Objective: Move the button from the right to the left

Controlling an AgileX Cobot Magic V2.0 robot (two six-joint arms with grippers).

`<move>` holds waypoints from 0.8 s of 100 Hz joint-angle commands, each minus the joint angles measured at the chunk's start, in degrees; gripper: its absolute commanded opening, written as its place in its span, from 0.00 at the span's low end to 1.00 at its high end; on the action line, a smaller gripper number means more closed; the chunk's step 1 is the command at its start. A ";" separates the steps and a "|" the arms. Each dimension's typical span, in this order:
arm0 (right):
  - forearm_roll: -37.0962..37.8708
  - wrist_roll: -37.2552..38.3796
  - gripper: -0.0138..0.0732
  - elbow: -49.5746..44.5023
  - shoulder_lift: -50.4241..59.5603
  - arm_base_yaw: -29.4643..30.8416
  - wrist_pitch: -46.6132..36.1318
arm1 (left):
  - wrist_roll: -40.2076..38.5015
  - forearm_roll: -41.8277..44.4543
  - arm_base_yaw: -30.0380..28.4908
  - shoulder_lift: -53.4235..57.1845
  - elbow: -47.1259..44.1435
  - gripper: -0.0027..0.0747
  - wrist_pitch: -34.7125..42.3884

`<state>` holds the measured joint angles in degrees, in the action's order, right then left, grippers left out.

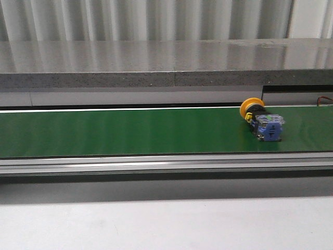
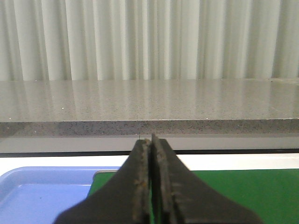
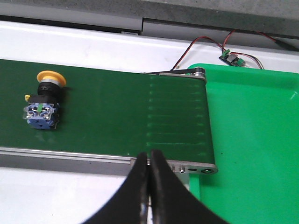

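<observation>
The button [image 1: 265, 122] lies on its side on the green belt [image 1: 130, 130] toward the right end, yellow cap at the back, blue-violet block at the front. The right wrist view shows the same button [image 3: 43, 105] well off to one side of my right gripper [image 3: 149, 156], which is shut with nothing between its fingers and hangs over the belt's near rail. My left gripper [image 2: 150, 140] is shut and empty too, above the belt's left end. Neither gripper shows in the front view.
A blue tray [image 2: 42, 191] sits past the belt's left end. A bright green tray [image 3: 252, 140] sits past the right end. Red and black wires with a small circuit board [image 3: 231, 58] lie behind it. A grey stone ledge [image 1: 156, 62] runs along the back.
</observation>
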<state>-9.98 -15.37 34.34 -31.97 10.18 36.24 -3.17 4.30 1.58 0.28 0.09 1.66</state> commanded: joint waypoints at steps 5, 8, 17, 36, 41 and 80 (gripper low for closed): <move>-0.58 -0.21 0.08 1.48 0.13 0.24 -3.96 | -0.29 -0.13 0.22 1.91 -1.37 0.01 4.47; -0.58 -0.21 0.08 1.48 0.13 0.24 -3.96 | -0.29 -0.13 0.22 1.91 -1.37 0.01 4.47; -0.58 -0.21 0.08 1.48 0.13 0.24 -3.91 | -0.29 -0.13 0.22 1.91 -1.37 0.01 4.47; -0.58 -0.21 0.08 1.48 0.13 0.24 -3.91 | -0.29 -0.13 0.22 1.91 -1.37 0.01 4.47; -0.58 -0.21 0.08 1.48 0.13 0.24 -3.91 | -0.29 -0.13 0.22 1.91 -1.37 0.01 4.47; -0.58 -0.21 0.08 1.48 0.13 0.24 -3.91 | -0.29 -0.13 0.22 1.91 -1.13 0.01 5.65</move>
<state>-9.98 -15.37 34.34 -31.97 10.18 36.24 -3.17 4.30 1.58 0.28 0.09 2.32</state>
